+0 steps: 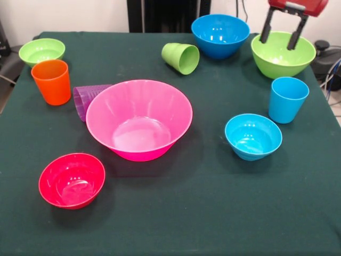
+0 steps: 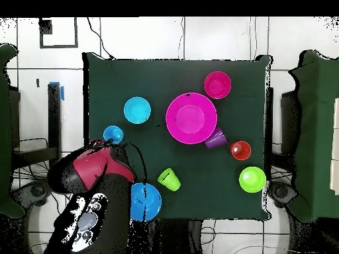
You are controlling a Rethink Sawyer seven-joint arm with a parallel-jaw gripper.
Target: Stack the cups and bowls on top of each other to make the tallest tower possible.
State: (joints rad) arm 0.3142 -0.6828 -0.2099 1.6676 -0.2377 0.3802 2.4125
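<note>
We noted the claw (image 1: 281,37) spread apart above the medium green bowl (image 1: 283,55), pink bowl (image 1: 139,119) mid-surface, nothing stacked; judged it should straddle the rim squarely before closing.

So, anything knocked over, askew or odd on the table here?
Two cups lie on their sides: the light green cup near the medium blue bowl, and the purple cup tucked against the large pink bowl. Everything else sits upright, nothing stacked yet. The open gripper hangs over the medium green bowl.
</note>
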